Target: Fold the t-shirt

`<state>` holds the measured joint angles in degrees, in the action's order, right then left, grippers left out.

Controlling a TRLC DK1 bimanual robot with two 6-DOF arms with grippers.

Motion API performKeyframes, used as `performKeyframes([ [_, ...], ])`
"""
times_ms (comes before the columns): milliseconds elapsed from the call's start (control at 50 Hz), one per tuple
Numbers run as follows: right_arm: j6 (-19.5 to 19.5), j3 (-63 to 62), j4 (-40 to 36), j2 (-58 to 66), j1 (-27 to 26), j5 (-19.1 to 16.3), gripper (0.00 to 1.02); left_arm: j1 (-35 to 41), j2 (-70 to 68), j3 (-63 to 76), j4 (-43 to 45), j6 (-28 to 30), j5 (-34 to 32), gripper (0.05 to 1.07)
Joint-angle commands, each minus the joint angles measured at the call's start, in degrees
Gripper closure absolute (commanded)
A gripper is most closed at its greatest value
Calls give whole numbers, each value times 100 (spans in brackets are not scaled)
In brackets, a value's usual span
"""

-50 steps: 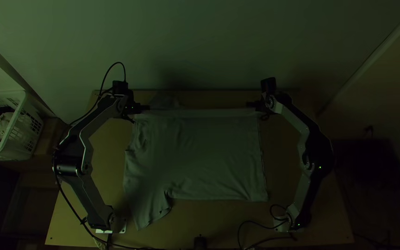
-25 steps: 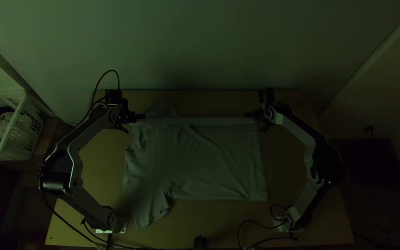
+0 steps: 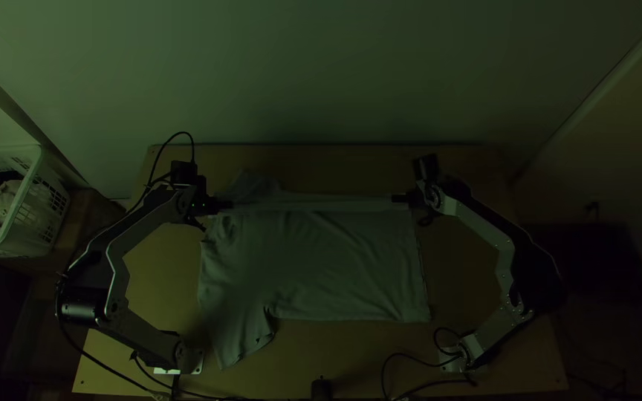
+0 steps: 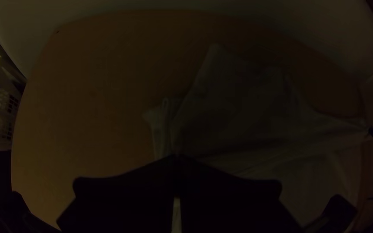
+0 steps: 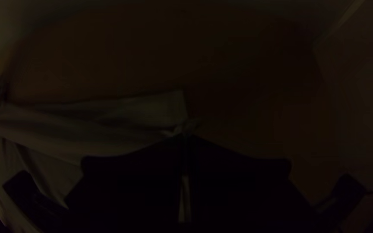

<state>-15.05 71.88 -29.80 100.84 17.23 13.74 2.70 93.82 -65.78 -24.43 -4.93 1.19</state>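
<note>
Grey t-shirt (image 3: 321,260) lies on the desk (image 3: 161,275), a taut strip clamped at its ends by the left gripper (image 3: 227,205) and right gripper (image 3: 398,198); both have just drawn it nearward, probably laying a fold.

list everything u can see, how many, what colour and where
t-shirt: 1, pale greyish, spread over the table's middle, a taut strip between the grippers
table: 1, light wood, under the t-shirt
basket: 1, white, left of the table
clothes: cannot count, light and dark, in the basket
cables: several, black, by both arms
small object: 1, black, table's near edge, middle
wall: 1, pale, beyond the table
arms: 2, silver-grey and black, either side
left gripper: 1, black, shut on the t-shirt
right gripper: 1, black, likewise
</note>
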Motion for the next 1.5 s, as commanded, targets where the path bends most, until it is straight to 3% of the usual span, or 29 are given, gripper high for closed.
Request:
performKeyframes([
  [0,-130,-279,9,-231,87,94,100,55,-189,285,-1,97,109,105],
  [560,-95,-912,-8,-258,131,94,100,161,-549,1243,219,326,109,102],
  [600,-95,-921,-8,-258,131,94,99,143,-567,1278,228,335,101,88],
  [660,-77,-912,-52,-249,131,94,93,143,-575,1304,228,352,101,58],
  [760,-33,-921,-114,-337,140,94,53,143,-479,1225,43,440,83,9],
  [820,-33,-903,-184,-425,131,94,32,134,-435,1085,-177,467,65,9],
  [940,-7,-860,-272,-635,8,68,13,82,-725,1058,-177,467,-22,9],
  [1080,19,-640,-896,-741,-168,-91,13,29,-1147,1032,-247,484,-163,9],
  [1280,-33,-895,-905,-1435,-194,-91,13,20,-1657,1014,-642,633,-163,10],
  [1480,-358,-1123,-1010,-2156,-229,-91,11,38,-2140,962,-1310,765,-286,10],
])
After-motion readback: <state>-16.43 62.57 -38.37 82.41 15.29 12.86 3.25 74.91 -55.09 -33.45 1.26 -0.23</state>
